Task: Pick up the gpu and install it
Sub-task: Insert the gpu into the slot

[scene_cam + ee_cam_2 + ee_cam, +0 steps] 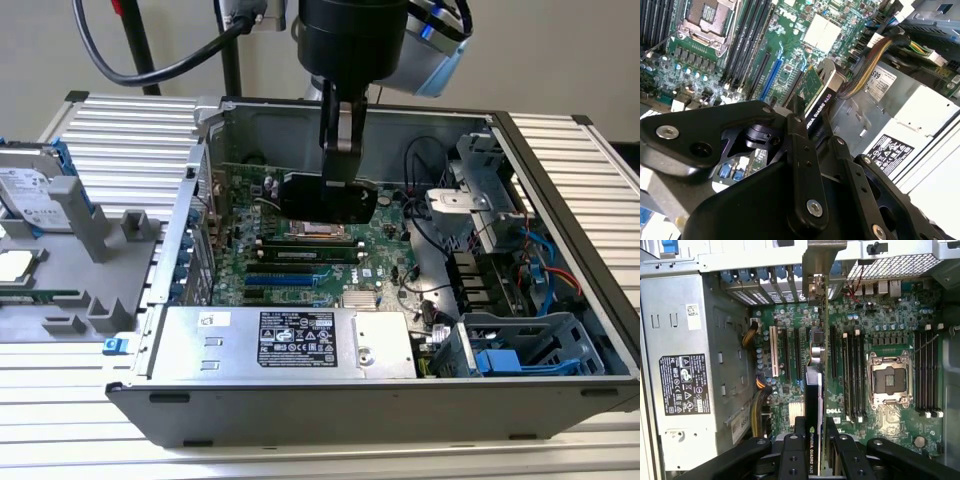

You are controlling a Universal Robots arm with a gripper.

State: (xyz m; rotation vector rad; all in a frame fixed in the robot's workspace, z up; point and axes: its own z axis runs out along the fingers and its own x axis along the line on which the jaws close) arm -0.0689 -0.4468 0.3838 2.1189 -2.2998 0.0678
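The gpu [328, 200] is a thin card, black on the face shown in the exterior view, held on edge inside the open computer case above the green motherboard [300, 262]. My gripper [338, 172] is shut on its upper edge. In both wrist views the gpu [813, 405] [816, 95] appears edge-on, green on one side and black on the other, between the black fingers [792, 447] of my gripper [813, 437] [812, 125]. It runs parallel to the expansion slots [785, 355], with its metal bracket [816, 270] toward the case's rear wall. I cannot tell whether it touches a slot.
A silver power supply [290, 340] lies along the case's near side, with cable bundles [756, 405] beside it. The CPU socket [890, 377] and memory slots [927, 370] sit beyond the card. Drive cages [520, 350] stand on the exterior view's right. A grey fixture [95, 265] and a hard drive [35, 195] lie outside, on its left.
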